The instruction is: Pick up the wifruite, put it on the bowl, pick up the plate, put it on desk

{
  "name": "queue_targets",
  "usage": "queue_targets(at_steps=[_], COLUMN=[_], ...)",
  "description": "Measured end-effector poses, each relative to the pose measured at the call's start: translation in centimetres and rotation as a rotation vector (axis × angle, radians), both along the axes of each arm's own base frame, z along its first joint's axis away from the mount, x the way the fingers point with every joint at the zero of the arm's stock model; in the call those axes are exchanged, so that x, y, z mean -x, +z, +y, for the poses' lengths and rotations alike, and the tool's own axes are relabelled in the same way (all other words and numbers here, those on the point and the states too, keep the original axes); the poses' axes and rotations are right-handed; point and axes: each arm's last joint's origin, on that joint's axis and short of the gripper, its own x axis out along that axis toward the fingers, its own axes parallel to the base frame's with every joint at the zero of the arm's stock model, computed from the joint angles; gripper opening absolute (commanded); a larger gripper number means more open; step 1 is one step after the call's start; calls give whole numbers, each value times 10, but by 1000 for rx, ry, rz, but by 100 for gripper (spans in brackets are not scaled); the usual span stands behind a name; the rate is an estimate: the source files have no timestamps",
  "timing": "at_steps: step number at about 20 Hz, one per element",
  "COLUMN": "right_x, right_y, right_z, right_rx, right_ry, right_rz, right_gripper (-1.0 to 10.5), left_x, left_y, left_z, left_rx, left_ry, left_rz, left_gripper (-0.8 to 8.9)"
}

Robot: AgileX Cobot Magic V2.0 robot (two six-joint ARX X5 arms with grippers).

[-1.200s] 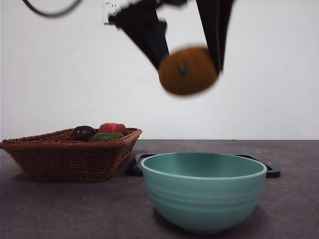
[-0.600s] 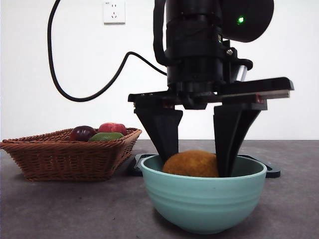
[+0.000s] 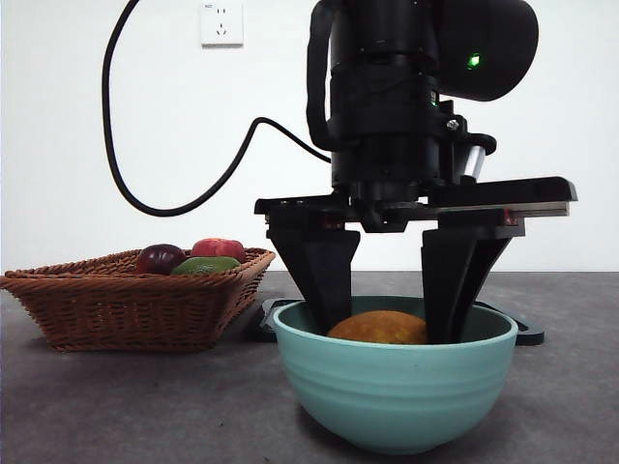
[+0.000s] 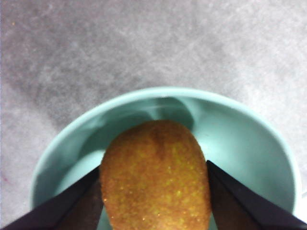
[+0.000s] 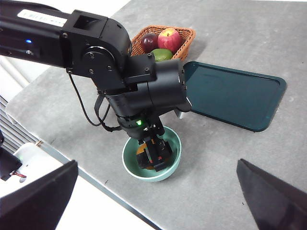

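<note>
**Teal ceramic, fruit low in the bowl, jaws not yet off it**

Pale teal glaze with faint ridges fills my nearest view: the bowl (image 3: 395, 387) sits closest on the desk (image 3: 145, 406), deep and smooth-walled. Inside it, the left gripper (image 3: 387, 324) reaches down with its two black jaws on either flank of the wifruite (image 3: 379, 329). From the left wrist camera the jaws press against both sides of the dull orange-brown skin, so I judge the fruit pinched and not released. Whether it touches the bowl's floor, I cannot tell.

My worries from here: if I open while it hangs above the floor, the rounded, egg-like fruit may drop and roll against the slick wall (harmless, but noisy). If I lift without opening fully, the rough, grainy skin could cling to one jaw and come back out. A sideways drift would knock a jaw against the hard rim and shove the bowl.

Behind the bowl lies a flat, glossy dark tray (image 5: 230, 93). To one side stands a brown wicker basket (image 3: 135, 304), coarse-woven, holding a dark purple fruit (image 3: 160, 258), a red one (image 3: 219, 248) and a green one (image 3: 205, 265).

The right gripper (image 5: 158, 201) waits high above, jaws spread wide.
</note>
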Motion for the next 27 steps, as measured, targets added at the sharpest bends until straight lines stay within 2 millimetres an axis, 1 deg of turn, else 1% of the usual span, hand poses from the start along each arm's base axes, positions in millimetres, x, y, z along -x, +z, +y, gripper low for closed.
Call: queue_targets(at_steps=[2, 5, 9, 12, 14, 16, 22, 24, 27], right_x=[0, 0, 0, 0, 0, 0, 0, 0, 0], right_y=[0, 0, 0, 0, 0, 0, 0, 0, 0], right_z=[0, 0, 0, 0, 0, -1, -1, -1, -1], right_rx=[0, 0, 0, 0, 5, 12, 12, 12, 12], right_ry=[0, 0, 0, 0, -10, -22, -22, -23, -23], right_rz=[0, 0, 0, 0, -2, -3, -3, -3, -3], right_gripper=[614, 614, 613, 613, 614, 613, 614, 614, 614], left_x=[0, 0, 0, -1, -1, 0, 4, 9, 21], left_y=[0, 0, 1, 10, 20, 31, 74, 89, 132], left_z=[0, 0, 0, -1, -3, -6, -9, -2, 22], left_rx=[0, 0, -2, 0, 5, 15, 53, 69, 120], left_ry=[-1, -1, -12, -30, -44, -65, -139, -157, -176], left_rz=[0, 0, 0, -2, -6, -14, -44, -57, -128], left_gripper=[418, 444, 444, 447, 499, 536, 534, 534, 534])
